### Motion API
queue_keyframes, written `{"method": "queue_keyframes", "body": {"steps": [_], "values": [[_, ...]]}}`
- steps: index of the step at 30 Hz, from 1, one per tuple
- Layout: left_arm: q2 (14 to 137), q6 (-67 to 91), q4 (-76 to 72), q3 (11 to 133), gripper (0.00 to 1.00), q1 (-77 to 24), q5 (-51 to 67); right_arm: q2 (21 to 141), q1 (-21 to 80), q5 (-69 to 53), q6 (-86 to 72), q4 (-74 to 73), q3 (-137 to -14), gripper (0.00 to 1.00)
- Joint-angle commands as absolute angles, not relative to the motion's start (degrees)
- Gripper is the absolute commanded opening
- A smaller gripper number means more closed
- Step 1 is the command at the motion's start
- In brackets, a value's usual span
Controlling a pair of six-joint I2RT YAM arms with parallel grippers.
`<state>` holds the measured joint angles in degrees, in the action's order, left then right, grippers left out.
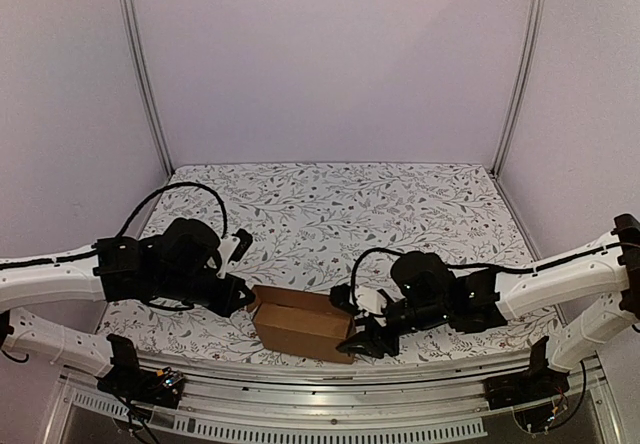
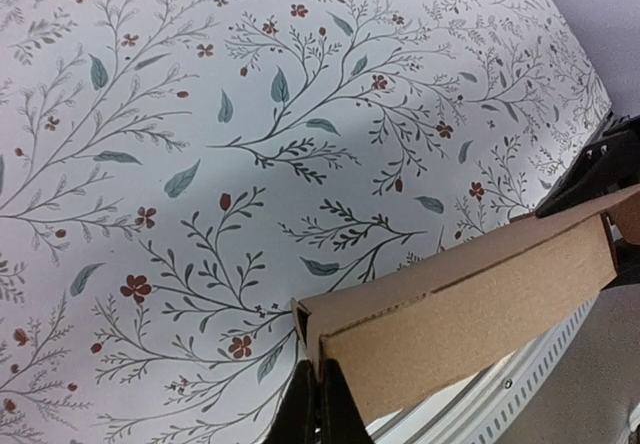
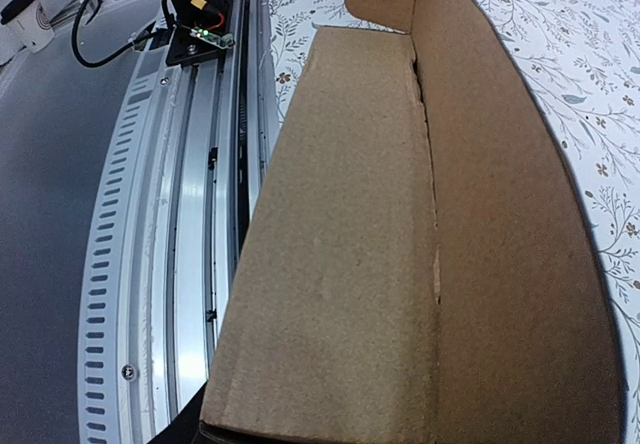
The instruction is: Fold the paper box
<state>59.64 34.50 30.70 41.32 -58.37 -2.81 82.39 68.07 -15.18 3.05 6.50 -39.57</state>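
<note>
**Plain brown cardboard box (image 1: pixel 300 326) held end to end between both arms, shaped but not yet closed.**

The box is held up above the near edge of the white floral-print counter (image 1: pixel 400 204), just beside the ribbed aluminium rail (image 3: pixel 180 224). Its walls already look raised into a long, low carton. A wide curved-edged flap (image 3: pixel 520 244) along the far side seems creased but not tucked, so closing that lid is probably what remains. The left jaws are narrow, nipped on the cardboard at the box's left end corner. The right jaws sit at the right end, and I cannot tell whether they grip.
</note>
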Motion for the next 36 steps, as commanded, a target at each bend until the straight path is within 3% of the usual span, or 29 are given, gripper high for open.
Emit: {"method": "queue_keyframes", "body": {"steps": [1,21,36], "values": [[60.67,35.19,29.53,42.63,0.0,-59.37,-2.82,83.9,67.72,-13.71,2.8,8.73,-39.29,0.32],[64.75,35.87,24.02,39.12,0.0,-61.64,-7.14,91.03,70.55,1.27,5.94,30.49,-31.9,0.28],[67.53,36.26,24.62,38.3,0.0,-64.95,-10.97,92.11,70.71,2.99,4.62,33.22,-29.98,0.3]]}}
